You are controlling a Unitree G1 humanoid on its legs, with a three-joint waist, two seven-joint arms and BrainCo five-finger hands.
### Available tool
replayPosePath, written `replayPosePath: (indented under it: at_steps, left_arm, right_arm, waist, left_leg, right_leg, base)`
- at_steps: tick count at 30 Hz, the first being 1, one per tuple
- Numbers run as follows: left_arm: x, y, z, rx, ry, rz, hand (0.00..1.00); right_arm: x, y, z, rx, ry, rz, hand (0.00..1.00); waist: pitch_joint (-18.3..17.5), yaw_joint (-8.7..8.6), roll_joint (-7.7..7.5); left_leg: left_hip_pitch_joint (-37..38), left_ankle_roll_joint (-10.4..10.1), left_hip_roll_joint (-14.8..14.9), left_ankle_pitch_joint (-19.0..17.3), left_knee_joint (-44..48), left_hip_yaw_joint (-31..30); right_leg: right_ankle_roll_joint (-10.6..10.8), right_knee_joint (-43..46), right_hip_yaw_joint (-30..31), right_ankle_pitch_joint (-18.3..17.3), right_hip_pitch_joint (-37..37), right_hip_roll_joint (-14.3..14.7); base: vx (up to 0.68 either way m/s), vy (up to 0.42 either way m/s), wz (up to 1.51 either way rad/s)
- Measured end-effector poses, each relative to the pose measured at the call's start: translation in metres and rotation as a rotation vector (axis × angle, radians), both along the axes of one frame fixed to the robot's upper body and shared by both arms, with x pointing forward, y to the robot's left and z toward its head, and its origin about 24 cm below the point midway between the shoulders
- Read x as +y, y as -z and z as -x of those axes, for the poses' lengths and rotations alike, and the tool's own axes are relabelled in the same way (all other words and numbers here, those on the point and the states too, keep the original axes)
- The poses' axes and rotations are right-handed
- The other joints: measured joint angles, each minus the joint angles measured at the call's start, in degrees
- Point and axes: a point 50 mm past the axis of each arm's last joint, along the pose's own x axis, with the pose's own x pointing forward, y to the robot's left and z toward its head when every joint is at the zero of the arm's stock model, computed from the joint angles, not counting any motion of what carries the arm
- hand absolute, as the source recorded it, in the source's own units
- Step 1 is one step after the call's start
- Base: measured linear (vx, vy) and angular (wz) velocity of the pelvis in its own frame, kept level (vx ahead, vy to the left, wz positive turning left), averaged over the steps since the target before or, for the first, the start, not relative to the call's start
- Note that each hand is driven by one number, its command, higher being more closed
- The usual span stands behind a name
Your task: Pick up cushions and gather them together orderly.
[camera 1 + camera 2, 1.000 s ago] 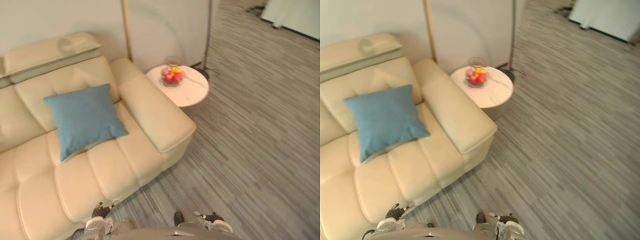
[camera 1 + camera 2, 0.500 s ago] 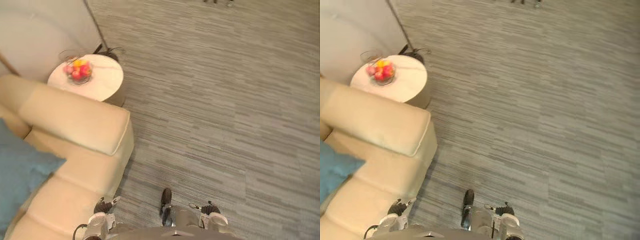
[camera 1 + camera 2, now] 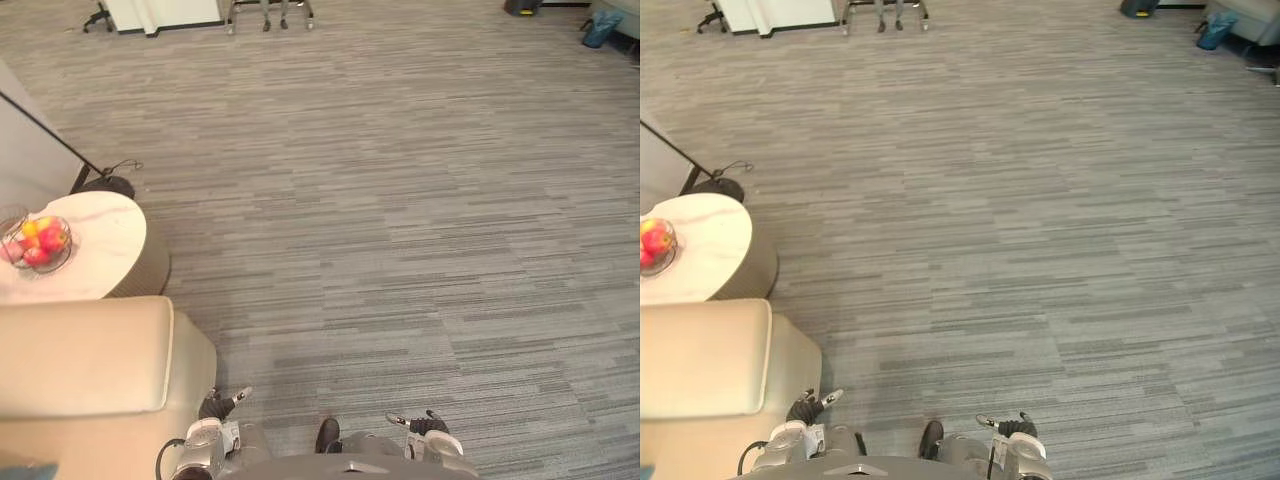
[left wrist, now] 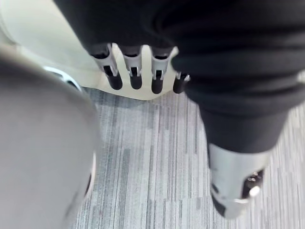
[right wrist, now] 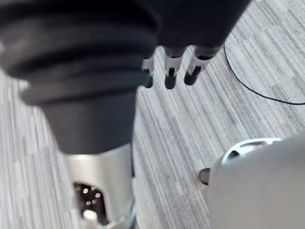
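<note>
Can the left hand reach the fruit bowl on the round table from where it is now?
Probably not. The left hand hangs low at the robot's side, fingers straight, and the sofa armrest lies between it and the round table; the fruit bowl sits beyond that.

No legible txt, labels or nos. on sofa arm (image 3: 80, 355), side table (image 3: 95, 265), fruit bowl (image 3: 35, 243) or carpet (image 3: 400, 200).

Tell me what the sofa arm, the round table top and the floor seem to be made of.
Sofa arm: cream leather or imitation, smooth with a soft sheen and a piped edge; which one I cannot tell. Table top: white, smooth, faintly veined, likely marble or a marble-look slab. Floor: matte grey carpet, patterned in fine streaks.
</note>
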Motion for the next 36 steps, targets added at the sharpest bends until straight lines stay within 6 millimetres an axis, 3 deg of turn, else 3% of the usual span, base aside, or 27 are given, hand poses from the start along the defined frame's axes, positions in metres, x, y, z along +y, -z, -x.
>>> replayPosePath:
  at_steps: [2, 3, 5, 7, 8, 10, 11, 13, 15, 17, 19, 22, 24, 25, 26, 27, 29, 30, 31, 32, 33, 34, 36]
  left_arm:
    - [0.006, 0.000, 0.001, 0.004, 0.003, -0.013, 0.00]
    - [0.010, 0.000, 0.002, 0.013, 0.008, -0.016, 0.00]
    - [0.010, 0.004, 0.008, 0.044, 0.017, -0.013, 0.00]
    - [0.009, 0.004, 0.007, 0.053, 0.047, -0.017, 0.00]
    - [0.009, 0.004, 0.005, 0.049, 0.064, -0.022, 0.00]
    - [0.010, 0.002, -0.001, 0.044, 0.097, -0.037, 0.00]
    - [0.006, 0.002, -0.002, 0.045, 0.117, -0.031, 0.00]
    - [0.002, 0.004, 0.002, 0.054, 0.117, -0.021, 0.00]
    - [0.003, 0.005, 0.004, 0.062, 0.117, -0.023, 0.00]
    - [0.001, 0.005, 0.004, 0.057, 0.106, -0.016, 0.00]
    - [-0.002, 0.003, 0.000, 0.035, 0.113, -0.012, 0.00]
    - [-0.006, -0.001, -0.007, -0.002, 0.114, -0.007, 0.00]
    - [-0.008, -0.002, -0.010, -0.015, 0.114, -0.005, 0.00]
    - [-0.009, -0.002, -0.008, -0.012, 0.112, -0.001, 0.00]
    - [-0.008, 0.000, -0.005, 0.001, 0.114, -0.002, 0.00]
    - [-0.009, 0.000, -0.005, 0.005, 0.131, -0.006, 0.00]
    - [-0.006, -0.001, -0.006, 0.004, 0.151, -0.024, 0.00]
    - [-0.006, 0.000, -0.005, 0.008, 0.157, -0.026, 0.00]
    - [-0.006, 0.000, -0.005, 0.009, 0.159, -0.027, 0.00]
    - [-0.006, 0.000, -0.003, 0.021, 0.167, -0.029, 0.00]
    - [-0.005, 0.001, -0.002, 0.025, 0.168, -0.030, 0.00]
    - [-0.005, 0.002, 0.002, 0.038, 0.174, -0.033, 0.00]
    - [-0.005, 0.002, 0.002, 0.041, 0.175, -0.033, 0.00]
  right_arm:
    - [0.008, 0.003, 0.007, 0.015, 0.025, -0.028, 0.00]
    - [0.016, 0.005, 0.007, 0.016, 0.027, -0.051, 0.00]
    - [0.021, 0.004, 0.003, 0.008, 0.020, -0.064, 0.00]
    - [0.022, 0.004, -0.003, 0.008, 0.002, -0.065, 0.00]
    - [0.024, 0.002, -0.010, 0.001, -0.016, -0.067, 0.00]
    - [0.022, 0.001, -0.013, -0.005, -0.028, -0.058, 0.00]
    - [0.014, 0.002, -0.010, 0.006, -0.026, -0.037, 0.00]
    - [0.002, 0.001, -0.009, 0.016, -0.024, -0.008, 0.00]
    - [-0.003, 0.000, -0.008, 0.017, -0.022, 0.006, 0.00]
    - [-0.005, 0.000, -0.006, 0.015, 0.001, 0.012, 0.00]
    - [-0.007, -0.003, -0.011, -0.008, 0.017, 0.025, 0.00]
    - [-0.006, -0.003, -0.011, -0.013, 0.031, 0.026, 0.00]
    - [-0.008, -0.004, -0.009, -0.020, 0.036, 0.033, 0.00]
    - [-0.009, -0.004, -0.006, -0.019, 0.042, 0.037, 0.00]
    - [-0.013, -0.004, -0.003, -0.015, 0.051, 0.045, 0.00]
    - [-0.012, -0.002, 0.002, 0.000, 0.063, 0.040, 0.00]
    - [-0.013, 0.002, 0.014, 0.026, 0.099, 0.032, 0.00]
    - [-0.016, 0.002, 0.019, 0.027, 0.121, 0.032, 0.00]
    - [-0.016, 0.001, 0.020, 0.025, 0.121, 0.034, 0.00]
    - [-0.017, -0.001, 0.015, 0.002, 0.116, 0.037, 0.00]
    - [-0.017, -0.002, 0.014, -0.004, 0.116, 0.038, 0.00]
    - [-0.017, -0.006, 0.007, -0.038, 0.115, 0.042, 0.00]
    - [-0.016, -0.007, 0.003, -0.051, 0.111, 0.041, 0.00]
  waist:
    - [-1.0, 0.07, -1.11]
    - [-1.5, 0.24, -2.34]
    - [-1.7, 0.00, -2.42]
    - [-1.9, -0.20, -1.58]
    - [-1.8, -0.32, -1.38]
    - [-1.7, -1.05, -1.46]
    - [-0.8, -1.47, -0.05]
    - [0.0, -1.34, 1.21]
    - [0.5, -1.41, 1.81]
    - [1.5, -1.24, 2.86]
    - [2.6, -0.77, 3.73]
    - [3.2, 0.50, 3.48]
    - [3.1, 0.54, 3.72]
    - [3.1, 0.63, 3.80]
    - [2.0, 0.93, 4.02]
    - [1.5, 0.72, 3.18]
    - [1.2, 0.57, 1.68]
    - [0.7, 0.66, 0.83]
    - [0.6, 0.53, 0.82]
    - [0.8, 0.34, 0.87]
    - [0.8, 0.25, 0.90]
    - [1.1, -0.86, 0.85]
    - [1.5, -1.56, 1.24]
  left_leg:
    - [0.8, 0.9, -0.2, -0.9, -0.8, 4.6]
    - [3.5, 1.3, -0.4, -1.1, -2.3, 9.2]
    - [6.9, 1.4, -0.3, -1.1, -3.5, 13.4]
    - [8.4, 1.5, 0.1, -1.0, -5.2, 14.2]
    - [8.9, 1.6, 0.1, -1.0, -6.8, 15.8]
    - [9.2, 1.5, -0.5, -1.1, -7.7, 18.4]
    - [10.4, 1.4, -0.6, -1.0, -7.7, 18.4]
    - [12.0, 1.4, -0.4, -1.0, -6.9, 18.5]
    - [10.3, 0.6, 0.9, -1.5, 0.0, 18.5]
    - [4.0, 0.7, 6.0, -1.5, 18.7, 17.2]
    - [0.0, 1.6, 7.3, -5.3, 27.7, 12.9]
    - [-4.2, 1.5, 3.7, -7.2, 21.3, 9.9]
    - [-5.4, 0.2, 1.8, -6.3, 7.0, 7.4]
    - [-5.5, 0.0, 1.7, -4.2, 4.4, 7.1]
    - [-4.7, 1.0, 0.5, -2.1, 2.4, 7.1]
    - [-4.8, 2.0, -1.2, -2.6, 1.9, 7.3]
    - [-3.8, 3.3, -3.4, -3.3, 1.6, 8.8]
    - [-2.1, 4.2, -4.8, -3.9, 1.2, 11.1]
    - [-1.4, 4.8, -5.3, -4.4, 1.2, 11.5]
    - [1.1, 4.9, -6.1, -5.7, 1.2, 12.6]
    - [2.0, 5.0, -6.3, -6.3, 1.2, 12.8]
    - [6.1, 6.1, -6.6, -7.8, 1.2, 13.0]
    - [10.4, 5.8, -6.5, -9.3, -0.6, 12.9]
  right_leg:
    - [0.8, 0.1, 1.9, 0.0, -1.2, -1.4]
    - [1.8, 0.2, 0.7, 1.0, -1.5, -3.7]
    - [1.9, -0.5, -3.1, 3.4, -1.5, -4.5]
    - [0.4, -2.8, -10.0, 5.6, -2.1, -4.5]
    - [-1.3, -4.4, -18.0, 5.7, -2.5, -5.4]
    - [-2.5, -5.9, -26.9, 6.5, -2.3, -6.4]
    - [-2.7, -7.6, -25.3, 7.5, -1.0, -5.4]
    - [-2.5, -9.1, -22.3, 7.7, 0.4, -4.6]
    - [-2.6, -9.2, -19.9, 7.6, 0.9, -4.0]
    - [-3.4, -9.4, -16.2, 6.9, 3.0, -1.8]
    - [-5.1, -7.9, -12.4, 4.4, 4.0, 0.0]
    - [-4.7, -7.7, -5.5, 3.3, 5.1, -0.4]
    - [-3.5, -9.1, -1.4, 2.6, 5.0, -0.8]
    - [-3.3, -9.9, -0.5, 2.6, 5.3, -0.7]
    - [-2.3, -11.2, 2.0, 2.9, 6.0, -0.5]
    - [-0.3, -10.6, 3.0, 2.2, 5.1, -2.0]
    - [2.5, -5.2, 2.8, 0.2, 2.7, -5.1]
    - [5.8, 4.4, 2.8, -2.5, -0.9, -7.3]
    - [6.8, 9.0, 2.8, -3.6, -2.5, -7.9]
    - [8.6, 21.5, 2.6, -4.0, -7.1, -9.3]
    - [9.3, 25.3, 2.5, -3.4, -8.6, -9.5]
    - [9.3, 38.8, 0.0, -2.3, -12.6, -11.0]
    - [6.4, 43.8, -4.2, -3.6, -14.9, -12.2]
  base:
    - [0.29, 0.349, -1.11]
    - [0.18, 0.205, -1.28]
    - [0.15, 0.146, -1.49]
    - [0.06, -0.014, -1.31]
    - [0.03, -0.055, -1.09]
    - [0.04, -0.065, -0.92]
    - [0.08, -0.038, -0.72]
    - [0.07, -0.008, -0.77]
    - [0.05, -0.015, -0.77]
    - [0.07, -0.010, -0.76]
    - [0.08, 0.097, -1.00]
    - [0.08, 0.131, -1.24]
    - [0.13, 0.215, -1.31]
    - [0.16, 0.187, -1.20]
    - [0.32, 0.270, -1.03]
    - [0.30, 0.234, -0.82]
    - [0.28, 0.236, -0.25]
    - [0.30, 0.196, -0.14]
    - [0.38, 0.192, -0.27]
    - [0.25, 0.106, -0.22]
    - [0.45, 0.093, -0.15]
    - [0.42, 0.035, 0.02]
    - [0.45, -0.010, 0.02]
